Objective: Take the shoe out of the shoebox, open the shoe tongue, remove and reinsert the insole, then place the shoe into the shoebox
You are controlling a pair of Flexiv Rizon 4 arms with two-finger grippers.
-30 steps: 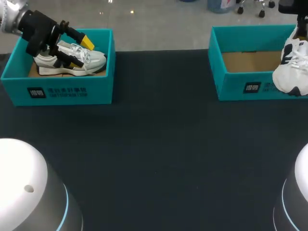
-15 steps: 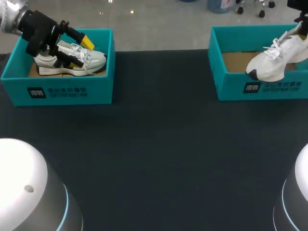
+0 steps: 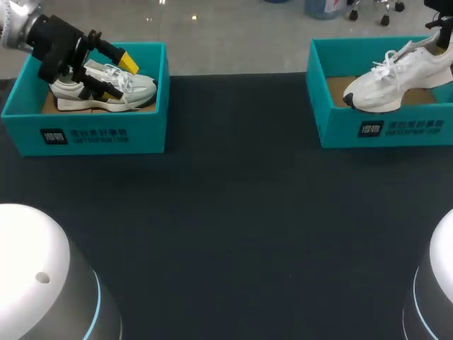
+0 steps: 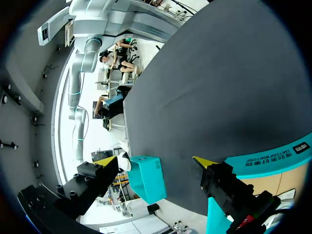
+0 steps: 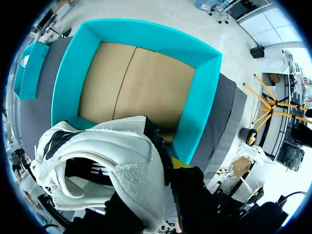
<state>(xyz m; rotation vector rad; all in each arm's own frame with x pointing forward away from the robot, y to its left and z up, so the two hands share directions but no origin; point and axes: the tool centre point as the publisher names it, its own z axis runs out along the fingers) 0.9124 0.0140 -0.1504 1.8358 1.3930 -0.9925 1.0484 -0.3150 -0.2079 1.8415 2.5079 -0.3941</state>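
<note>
A white shoe (image 3: 393, 78) hangs tilted over the right teal shoebox (image 3: 368, 129), heel up and toe toward the box's left front corner. My right gripper (image 3: 440, 37) is shut on its heel collar at the far right edge. From the right wrist, the white shoe (image 5: 122, 156) fills the space ahead of my right gripper (image 5: 158, 173), above the shoebox's rim (image 5: 146, 30). A grey-white shoe (image 3: 106, 91) lies in the left teal shoebox (image 3: 85, 134). My left gripper (image 3: 119, 76) stands open astride its laces. In the left wrist view my left gripper (image 4: 155, 161) holds nothing.
The dark table mat (image 3: 233, 227) stretches between the two boxes. The right box shows a brown cardboard floor (image 5: 131, 87). The left box's front wall (image 4: 273, 160) lies just beside my left gripper's finger.
The white shoe has swung from hanging toe-down at the box's right front to lying almost level over the box, toe pointing left. My left arm has kept still.
</note>
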